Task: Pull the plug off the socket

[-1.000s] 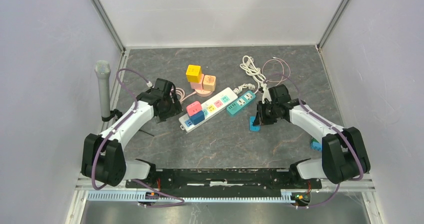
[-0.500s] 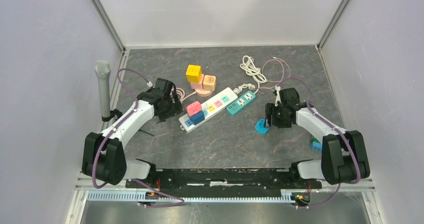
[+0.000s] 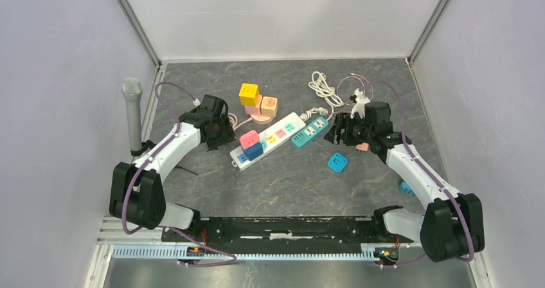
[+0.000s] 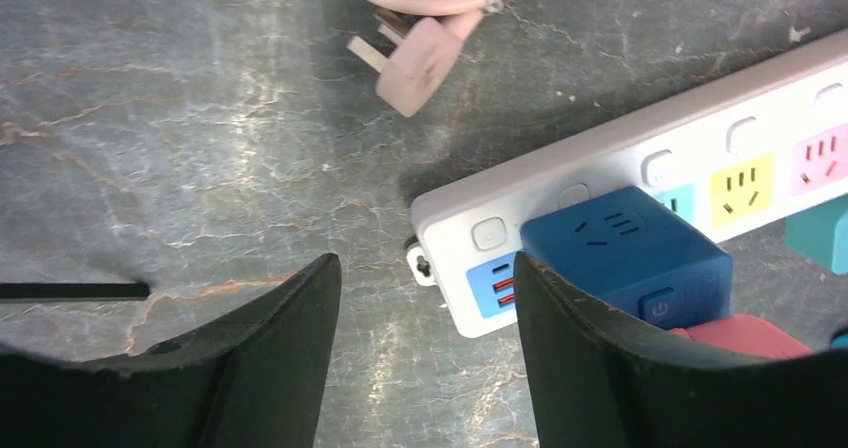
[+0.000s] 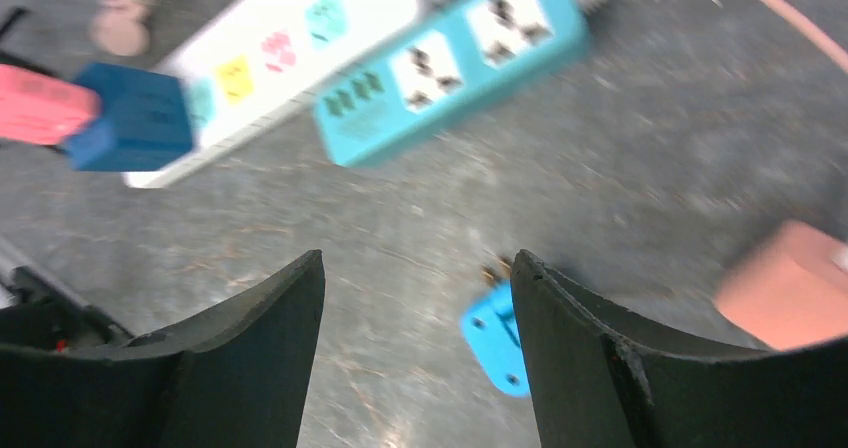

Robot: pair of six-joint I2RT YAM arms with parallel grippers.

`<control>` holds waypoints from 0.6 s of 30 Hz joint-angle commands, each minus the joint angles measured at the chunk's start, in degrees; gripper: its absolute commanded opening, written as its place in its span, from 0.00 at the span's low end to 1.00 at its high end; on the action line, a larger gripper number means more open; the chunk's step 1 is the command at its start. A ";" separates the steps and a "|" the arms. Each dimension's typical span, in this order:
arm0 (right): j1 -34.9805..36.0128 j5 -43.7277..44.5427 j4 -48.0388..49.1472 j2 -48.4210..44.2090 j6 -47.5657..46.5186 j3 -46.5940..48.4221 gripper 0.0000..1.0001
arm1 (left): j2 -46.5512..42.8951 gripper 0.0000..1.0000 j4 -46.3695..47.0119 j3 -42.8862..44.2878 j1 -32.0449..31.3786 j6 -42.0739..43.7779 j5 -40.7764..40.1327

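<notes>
A white power strip (image 3: 277, 135) lies mid-table with a dark blue cube plug (image 3: 253, 150) and a red plug (image 3: 249, 138) seated in its near end. My left gripper (image 3: 223, 134) is open and empty just left of that end. The left wrist view shows the strip's end (image 4: 480, 253) and the blue cube plug (image 4: 625, 253) between and right of the open fingers (image 4: 300, 338). A light blue plug (image 3: 337, 162) lies loose on the table. My right gripper (image 3: 335, 132) is open and empty above it, near the teal strip (image 3: 310, 132). The loose plug also shows in the right wrist view (image 5: 495, 338).
A pink plug with coiled cable (image 4: 415, 53) lies behind the white strip. Yellow and orange blocks (image 3: 257, 99) stand at the back. A white cord (image 3: 324, 87), a microphone (image 3: 132, 114) at the left wall, a small pink piece (image 3: 363, 148) and another blue piece (image 3: 405, 186) are around.
My right gripper let go of the light blue plug, which now lies on the table, and moved back towards the teal strip. The left gripper barely shifted.
</notes>
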 commanded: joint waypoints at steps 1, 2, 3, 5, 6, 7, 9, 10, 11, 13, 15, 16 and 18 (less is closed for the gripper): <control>6.17 -5.91 13.57 -2.53 5.88 -0.14 0.73 | 1.61 0.68 3.80 1.66 -0.28 1.09 6.53; 8.04 -5.48 14.82 -2.40 6.11 0.19 0.73 | 1.81 0.66 4.63 1.37 -0.30 0.56 8.48; 10.62 -4.67 16.33 -2.24 6.12 0.67 0.73 | 1.74 0.64 5.01 0.96 -0.30 0.23 9.23; 15.48 -2.83 19.56 -1.53 5.51 1.54 0.74 | 1.34 0.63 5.06 0.44 -0.30 -0.07 8.70; 17.74 -2.04 21.27 -1.06 5.08 1.99 0.75 | 0.84 0.63 5.01 0.14 -0.30 0.15 8.23; 19.51 -1.59 22.71 -0.32 4.42 2.60 0.76 | 0.23 0.63 4.81 -0.13 -0.29 0.34 7.72; 23.22 0.65 25.26 1.31 1.73 4.27 0.81 | -0.82 0.63 4.17 -0.42 -0.28 0.85 7.33; 25.28 1.84 25.88 2.23 -0.19 5.32 0.85 | -1.34 0.63 3.84 -0.51 -0.30 0.96 7.29; 26.97 3.16 26.54 3.01 -2.51 6.73 0.88 | -1.78 0.63 3.53 -0.66 -0.30 0.96 7.35; 30.03 7.27 27.36 5.04 -5.33 8.98 0.93 | -2.83 0.63 3.38 -1.30 -0.30 0.73 7.32; 32.41 9.26 28.36 7.69 -6.98 11.02 0.95 | -4.02 0.64 3.38 -2.18 -0.30 0.04 7.37; 33.38 10.46 28.63 9.22 -7.57 12.09 0.96 | -4.79 0.64 3.38 -2.65 -0.29 -0.37 6.08; 35.36 13.26 29.83 11.67 -7.65 13.71 0.97 | -6.18 0.65 2.93 -3.59 -0.30 -1.11 4.77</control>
